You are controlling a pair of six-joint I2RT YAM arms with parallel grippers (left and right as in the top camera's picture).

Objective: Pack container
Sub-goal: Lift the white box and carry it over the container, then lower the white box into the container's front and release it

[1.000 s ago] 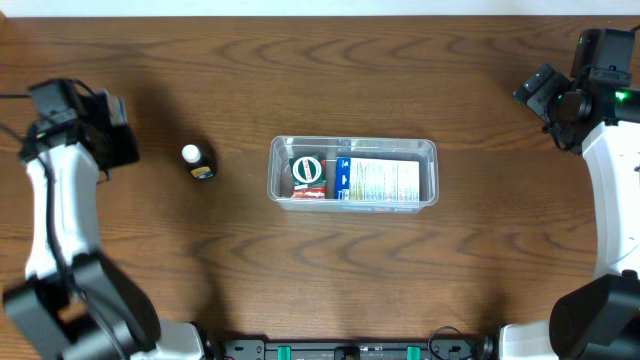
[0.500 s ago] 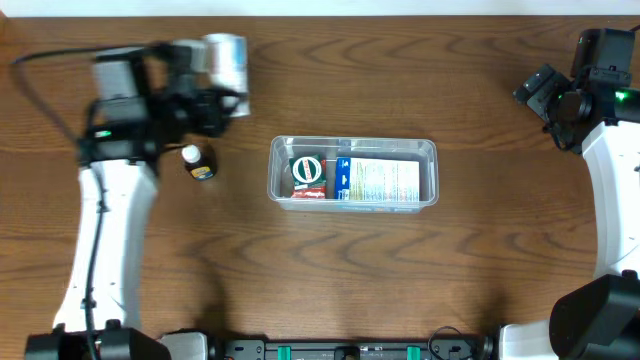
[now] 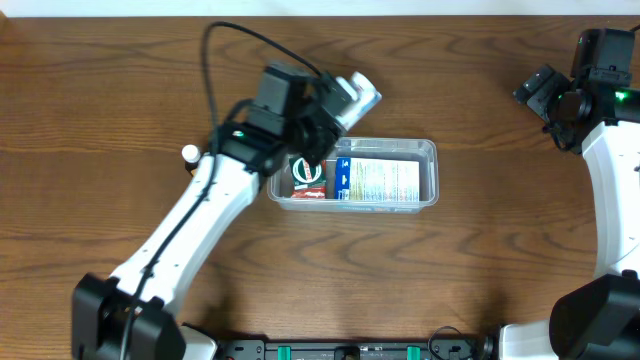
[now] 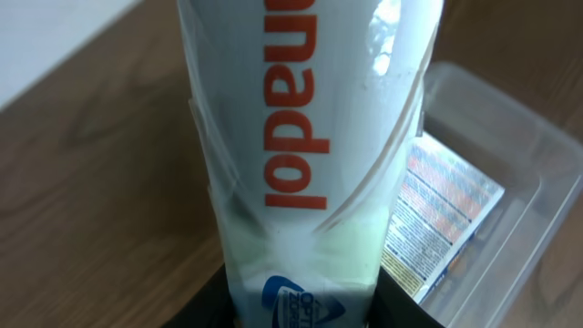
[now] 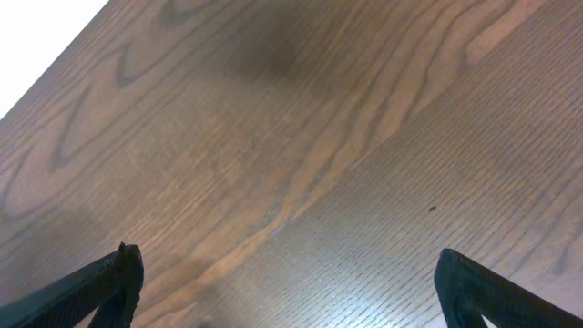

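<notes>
**Left hand carries white pack at container's edge; right hand idle**

Overhead. The left hand [image 3: 332, 112] is closed on a white pack [image 3: 357, 96], which sticks out past the fingers toward the far edge of the counter [image 3: 480, 280]. The container [image 3: 428, 150] lies just on the near side of this hand, its left end partly under the wrist. Inside it, nearest the hand, are a round green-and-white item [image 3: 307, 168] and a red box [image 3: 311, 192]. A blue-and-white printed box [image 3: 378, 181] fills the rest, further from the hand. A small white-capped bottle [image 3: 190, 153] stands behind the left hand, beside the forearm and mostly hidden by it. The right hand [image 3: 536, 88] is well apart from the container, at the far right corner of the counter.

Left wrist. The pack fills the view, gripped low down between both dark fingers [image 4: 393, 305]. It is white with orange lettering reading "anadol" and a blue mark near the grip. Beyond the pack and to its right is the container's clear rim, with the printed box inside.

Right wrist. The two fingertips [image 5: 117, 275] are spread wide with nothing between them, over bare wood.
</notes>
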